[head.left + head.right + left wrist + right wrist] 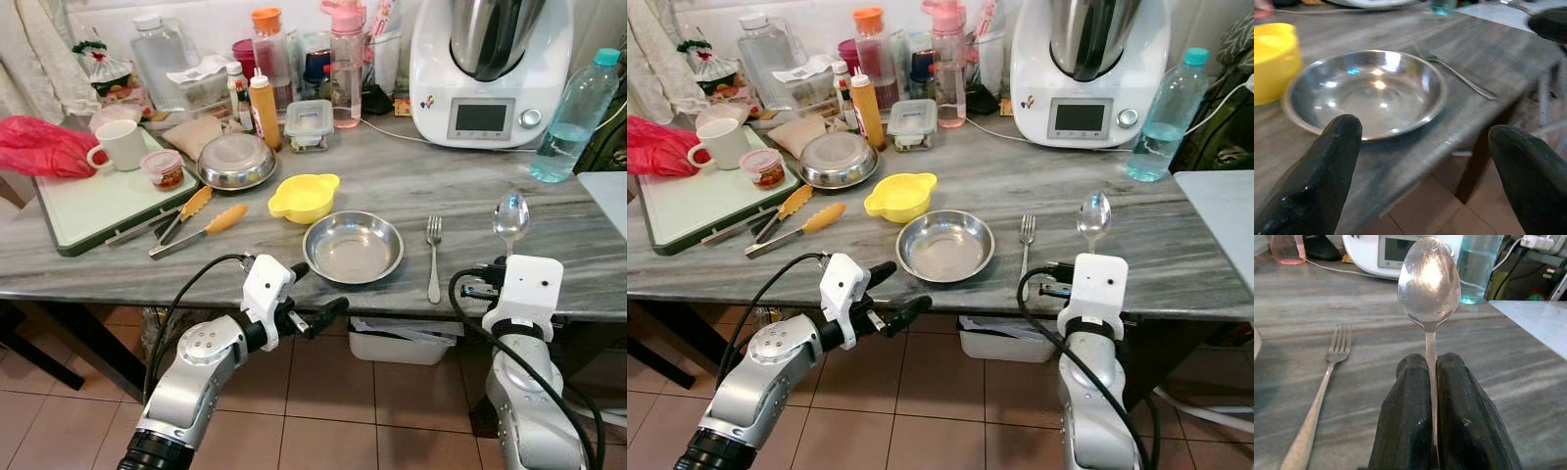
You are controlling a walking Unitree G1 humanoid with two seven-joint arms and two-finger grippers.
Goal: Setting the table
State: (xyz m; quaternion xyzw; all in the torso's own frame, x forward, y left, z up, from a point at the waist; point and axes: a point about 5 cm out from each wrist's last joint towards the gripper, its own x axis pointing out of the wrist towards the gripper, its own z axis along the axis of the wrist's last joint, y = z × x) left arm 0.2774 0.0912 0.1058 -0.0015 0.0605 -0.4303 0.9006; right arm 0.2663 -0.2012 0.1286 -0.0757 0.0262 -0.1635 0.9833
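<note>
Steel bowl (1364, 93) between yellow bowl (1273, 61), fork (1459, 78); left gripper (1425, 161) spread.

A home kitchen — a grey marble-look counter (411, 186) crowded with a white cooking machine (490, 69), sauce bottles (262, 108), a mug (120, 145) on a chopping board (98, 206), tongs (201, 227) and steel bowls (237, 160) — over a terracotta-tiled floor (323, 411).
</note>
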